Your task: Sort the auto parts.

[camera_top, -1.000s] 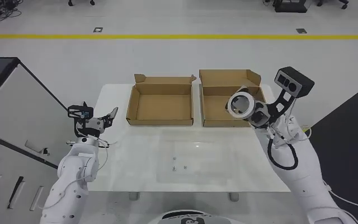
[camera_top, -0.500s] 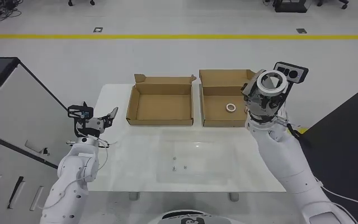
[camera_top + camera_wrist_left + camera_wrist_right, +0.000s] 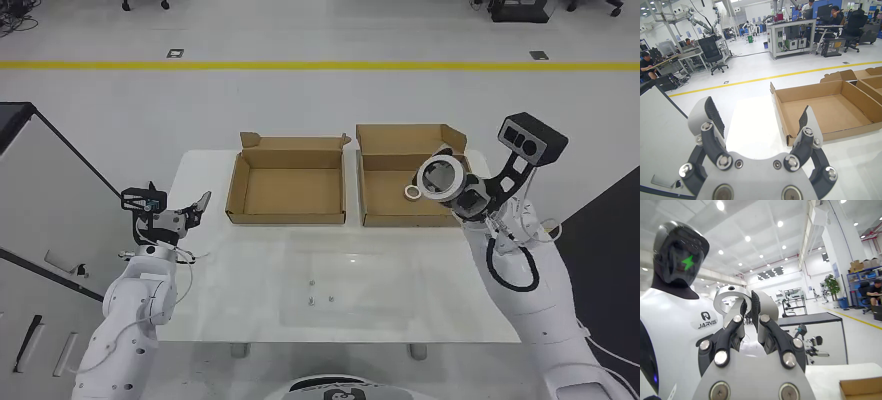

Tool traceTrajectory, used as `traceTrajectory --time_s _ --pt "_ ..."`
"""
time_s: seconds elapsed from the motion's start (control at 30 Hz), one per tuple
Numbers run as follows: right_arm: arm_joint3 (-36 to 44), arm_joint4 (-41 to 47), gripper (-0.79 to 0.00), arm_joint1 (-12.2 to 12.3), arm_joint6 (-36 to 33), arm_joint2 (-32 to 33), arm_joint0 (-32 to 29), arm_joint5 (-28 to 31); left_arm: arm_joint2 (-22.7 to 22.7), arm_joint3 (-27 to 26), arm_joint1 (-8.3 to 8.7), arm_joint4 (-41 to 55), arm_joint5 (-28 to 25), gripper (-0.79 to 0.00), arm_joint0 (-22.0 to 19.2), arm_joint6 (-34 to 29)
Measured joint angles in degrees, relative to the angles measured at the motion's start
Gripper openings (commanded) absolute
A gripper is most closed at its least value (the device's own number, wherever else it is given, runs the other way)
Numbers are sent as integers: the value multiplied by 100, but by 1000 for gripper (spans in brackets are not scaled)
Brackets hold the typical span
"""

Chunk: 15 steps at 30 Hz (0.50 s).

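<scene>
Since half a second back, right gripper (image 3: 748, 303) has swung the metal ring (image 3: 442, 178) down from beside the far corner of the right box (image 3: 385, 203) to over its right wall, and it is clamped on the ring's rim. Small white ring (image 3: 411, 191) lies inside that box. Left box (image 3: 285, 190) shows bare floor. Three small bits (image 3: 312, 297), likely parts, wait mid-way across the table (image 3: 250, 285). I judge sorting barely begun. Left gripper (image 3: 757, 106) gapes, holding nothing, at the table's left edge, with the arms well apart.
</scene>
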<state>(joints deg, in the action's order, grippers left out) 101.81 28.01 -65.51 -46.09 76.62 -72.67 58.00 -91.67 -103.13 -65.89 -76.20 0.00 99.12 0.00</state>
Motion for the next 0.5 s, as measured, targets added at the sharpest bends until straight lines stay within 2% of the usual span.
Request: traceTrajectory --time_s 0.1,0.23,0.37,0.5 --pt "89 -495 -785 -93 108 128 -75 0 0 0 0 0 0 0 0 0" --pt "131 -686 -785 -198 267 95 -146 0 0 0 0 0 0 0 0 0" --pt "58 -340 -785 -264 192 -15 -175 0 0 0 0 0 0 0 0 0" --pt "-128 471 -785 -288 -25 -183 -156 0 0 0 0 0 0 0 0 0"
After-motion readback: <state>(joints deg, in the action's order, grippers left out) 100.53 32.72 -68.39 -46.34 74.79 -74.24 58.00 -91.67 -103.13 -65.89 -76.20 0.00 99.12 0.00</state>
